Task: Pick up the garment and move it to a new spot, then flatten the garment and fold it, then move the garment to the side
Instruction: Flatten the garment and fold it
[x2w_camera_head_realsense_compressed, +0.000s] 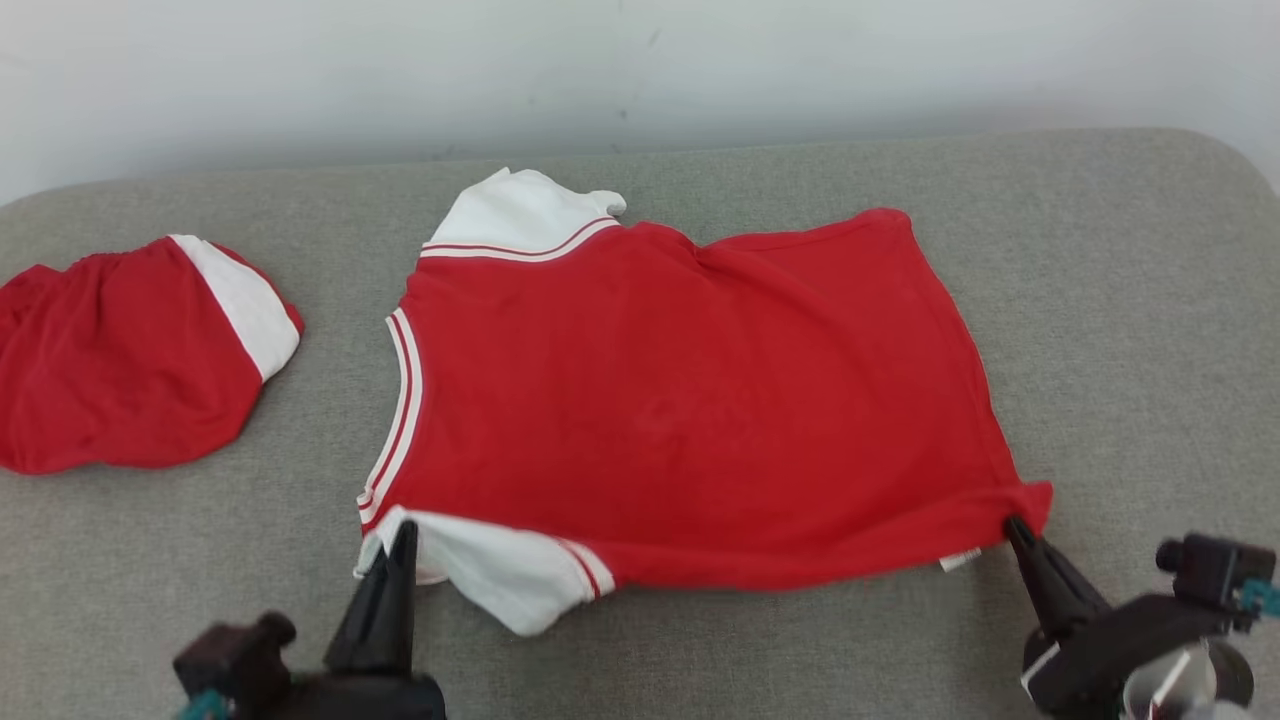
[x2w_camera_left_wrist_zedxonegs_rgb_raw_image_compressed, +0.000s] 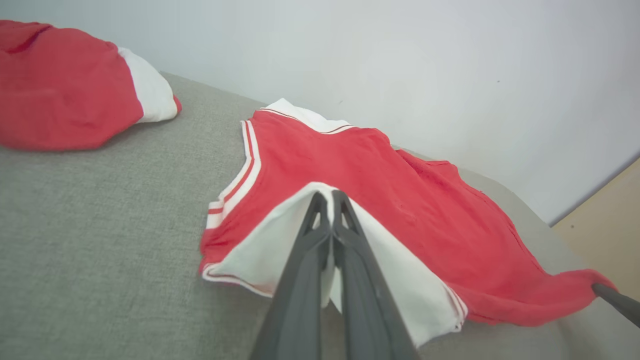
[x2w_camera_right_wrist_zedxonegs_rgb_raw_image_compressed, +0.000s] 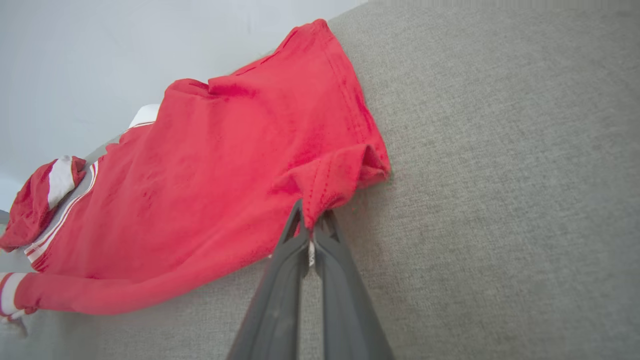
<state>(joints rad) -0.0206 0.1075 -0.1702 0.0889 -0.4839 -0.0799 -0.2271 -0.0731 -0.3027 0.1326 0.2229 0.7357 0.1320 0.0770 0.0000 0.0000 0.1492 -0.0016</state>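
Observation:
A red shirt (x2w_camera_head_realsense_compressed: 690, 400) with white sleeves and striped trim lies spread across the grey cushion, neck to the left, hem to the right. My left gripper (x2w_camera_head_realsense_compressed: 404, 532) is shut on the near white sleeve (x2w_camera_left_wrist_zedxonegs_rgb_raw_image_compressed: 280, 240), which lifts into a peak at the fingertips (x2w_camera_left_wrist_zedxonegs_rgb_raw_image_compressed: 320, 200). At the near right, my right gripper (x2w_camera_head_realsense_compressed: 1012, 524) is shut on the shirt's hem corner (x2w_camera_right_wrist_zedxonegs_rgb_raw_image_compressed: 340, 180), bunching the cloth there. The far white sleeve (x2w_camera_head_realsense_compressed: 520, 215) lies folded at the back.
A second red and white garment (x2w_camera_head_realsense_compressed: 130, 350) lies crumpled at the far left of the cushion (x2w_camera_head_realsense_compressed: 1100, 300). A pale wall (x2w_camera_head_realsense_compressed: 640, 60) runs right behind the cushion's back edge. Bare cushion stretches to the right of the shirt.

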